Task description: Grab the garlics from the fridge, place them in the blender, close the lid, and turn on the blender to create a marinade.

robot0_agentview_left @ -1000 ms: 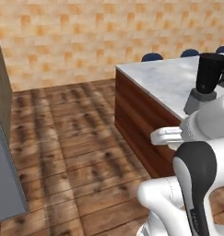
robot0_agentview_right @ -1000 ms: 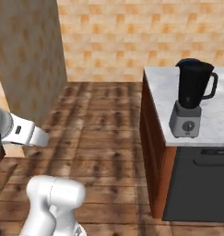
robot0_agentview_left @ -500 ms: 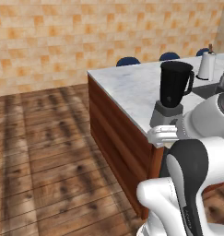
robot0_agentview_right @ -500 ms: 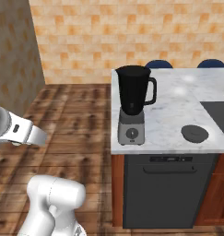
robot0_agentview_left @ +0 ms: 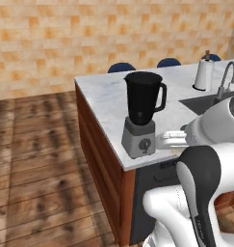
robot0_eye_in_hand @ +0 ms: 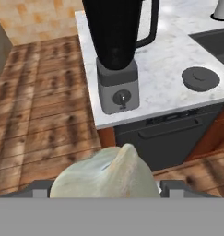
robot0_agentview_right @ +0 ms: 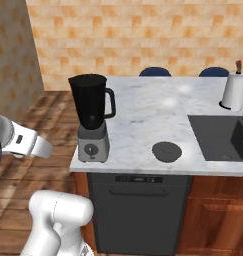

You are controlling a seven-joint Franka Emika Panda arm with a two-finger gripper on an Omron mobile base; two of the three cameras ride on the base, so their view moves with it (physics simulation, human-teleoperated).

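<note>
Between our wide-set jaws the gripper (robot0_eye_in_hand: 104,186) holds one pale garlic (robot0_eye_in_hand: 105,174) bulb, still short of the counter (robot0_agentview_right: 158,107). We judge the step in hand to be the carry: lift the bulb above the open mouth of the blender (robot0_agentview_right: 92,118), centre it, then release. We count one garlic, one blender, one lid (robot0_agentview_right: 166,151) lying flat beside the base.

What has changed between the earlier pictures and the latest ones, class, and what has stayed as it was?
The base has driven round toward the counter, so the whole view has shifted: the blender now stands closer and more central. The claw still holds a garlic. The lid stays flat on the counter beside the blender.
</note>
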